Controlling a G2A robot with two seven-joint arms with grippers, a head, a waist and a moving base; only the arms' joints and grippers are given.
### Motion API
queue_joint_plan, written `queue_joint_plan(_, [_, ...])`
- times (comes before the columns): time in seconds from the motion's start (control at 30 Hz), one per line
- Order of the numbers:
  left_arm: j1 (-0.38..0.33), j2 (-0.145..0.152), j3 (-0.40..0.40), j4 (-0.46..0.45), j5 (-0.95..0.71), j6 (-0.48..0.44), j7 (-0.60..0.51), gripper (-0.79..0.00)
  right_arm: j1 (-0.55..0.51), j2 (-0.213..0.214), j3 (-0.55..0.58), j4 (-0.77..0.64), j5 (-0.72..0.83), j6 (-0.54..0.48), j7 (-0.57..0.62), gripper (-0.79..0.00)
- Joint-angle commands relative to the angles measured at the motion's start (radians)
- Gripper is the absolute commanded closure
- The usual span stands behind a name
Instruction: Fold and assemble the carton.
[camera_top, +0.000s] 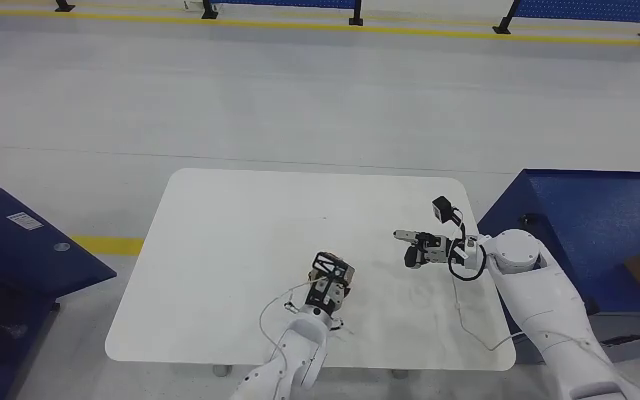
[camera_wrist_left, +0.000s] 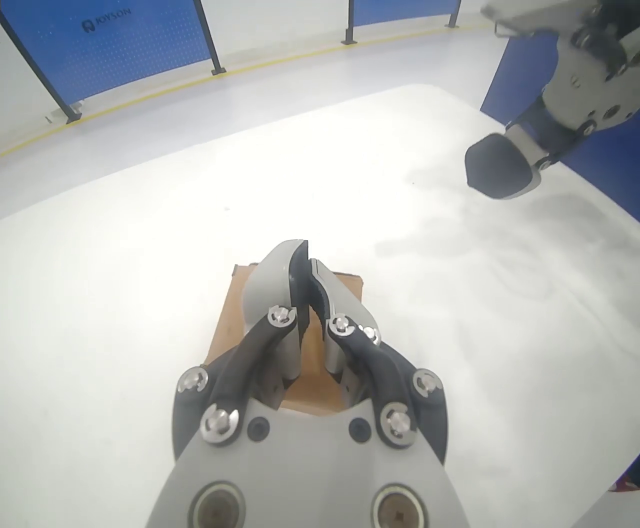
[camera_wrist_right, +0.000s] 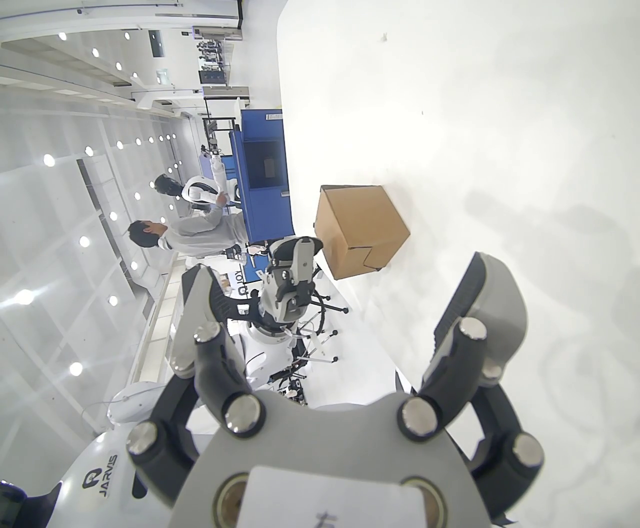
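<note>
A small brown carton (camera_wrist_right: 360, 230), folded into a closed box, stands on the white table (camera_top: 230, 250) near its middle. My left gripper (camera_wrist_left: 306, 260) is shut directly over the carton's (camera_wrist_left: 305, 385) top face, fingertips pressed together with nothing between them. Whether they touch the cardboard I cannot tell. From the right wrist view the left gripper (camera_wrist_right: 295, 260) sits right at the box's top. My right gripper (camera_wrist_right: 340, 300) is open and held above the table, a short way to the right of the carton. In the top view the left gripper (camera_top: 330, 270) and the right gripper (camera_top: 406, 247) are apart.
A blue bin (camera_top: 570, 220) stands off the table's right side and another blue bin (camera_top: 30, 260) off its left. The back and left of the tabletop are bare. Blue barrier panels (camera_wrist_left: 110, 45) line the floor beyond.
</note>
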Motion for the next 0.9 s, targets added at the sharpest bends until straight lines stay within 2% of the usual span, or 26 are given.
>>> queue_joint_plan(0.0, [-0.007,-0.004,0.004,0.007,0.000,0.005,-0.010,0.000,0.000,0.000,0.000,0.000,0.000,0.000,0.000,-0.785])
queue_joint_plan(0.23, [0.010,-0.007,-0.005,-0.030,-0.008,0.023,0.047,0.000,0.000,0.000,0.000,0.000,0.000,0.000,0.000,-0.785])
queue_joint_plan(0.43, [-0.010,-0.013,0.003,0.014,0.008,0.013,-0.022,0.000,0.000,0.000,0.000,0.000,0.000,0.000,0.000,-0.785])
queue_joint_plan(0.67, [0.003,-0.016,-0.008,-0.021,0.002,0.027,0.037,0.000,0.000,0.000,0.000,0.000,0.000,0.000,0.000,-0.785])
queue_joint_plan(0.87, [-0.017,-0.020,-0.008,0.025,0.012,0.014,-0.029,0.000,0.000,0.000,0.000,0.000,0.000,0.000,0.000,-0.785])
